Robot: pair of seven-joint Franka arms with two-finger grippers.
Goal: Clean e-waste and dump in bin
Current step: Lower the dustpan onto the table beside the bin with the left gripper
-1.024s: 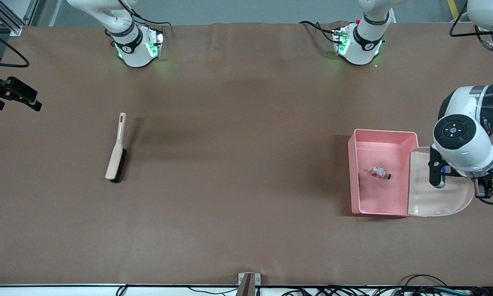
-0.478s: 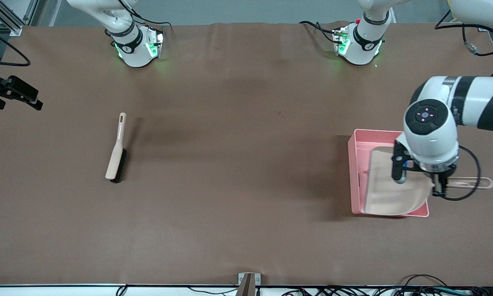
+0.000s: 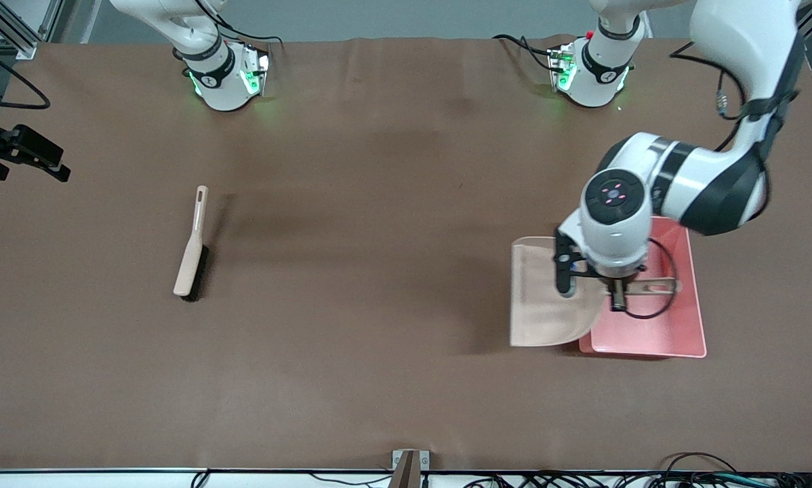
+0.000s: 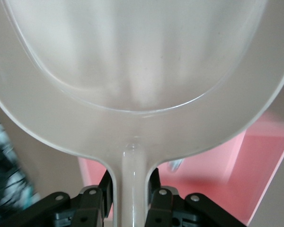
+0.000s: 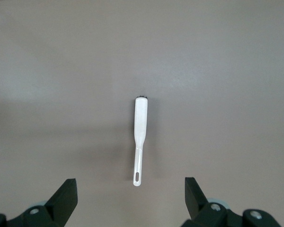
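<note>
Robot lab bench, two-arm manipulation rig.
Two white arm bases (image 3: 223,78) with green status lights are bolted along one edge of a wide table (image 3: 379,203) under a plain brown cover. Aluminium framing (image 3: 13,27) stands at one corner, loose black cables (image 3: 582,480) run along the edge nearest the front camera, and a black gripper hangs open at the right arm's end. No household furnishings; bare grey floor.

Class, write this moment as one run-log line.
left gripper: shut on dustpan handle, over bin | right gripper: open, waiting above brush | e-waste: hidden
</note>
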